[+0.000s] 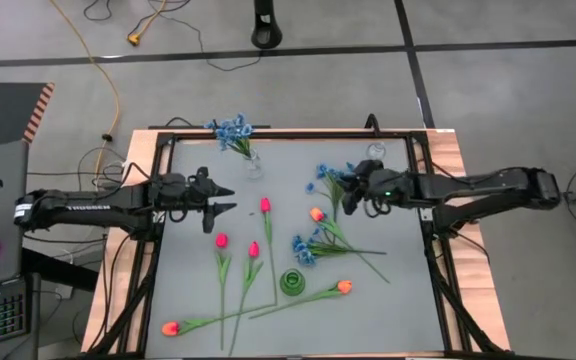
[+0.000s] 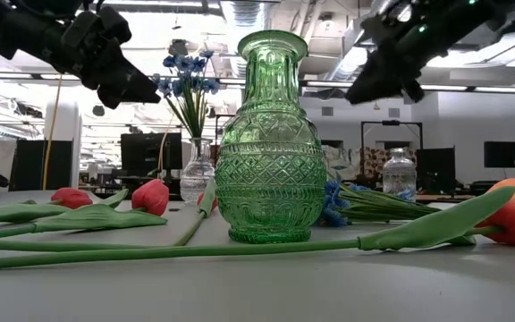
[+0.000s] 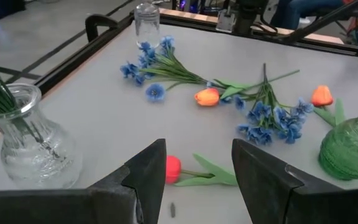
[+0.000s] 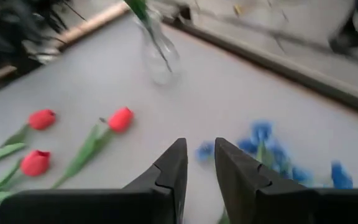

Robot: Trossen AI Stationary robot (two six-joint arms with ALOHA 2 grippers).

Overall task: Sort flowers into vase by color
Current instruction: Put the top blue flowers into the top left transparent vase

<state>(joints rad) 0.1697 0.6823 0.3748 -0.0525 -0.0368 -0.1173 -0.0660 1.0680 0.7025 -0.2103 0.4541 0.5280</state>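
My left gripper hovers open and empty over the table's left half; a pink-red tulip lies just beyond its fingers. My right gripper hovers over a loose bunch of blue flowers, its fingers a narrow gap apart with nothing between them. A second blue bunch lies flat mid-table. Three pink-red tulips and three orange tulips lie flat on the table. A clear vase at the far side holds blue flowers. A green vase stands empty near the front.
A second, small clear vase stands at the far right. A black frame rail runs round the table. In the low view both grippers are well above the table, the green vase between them.
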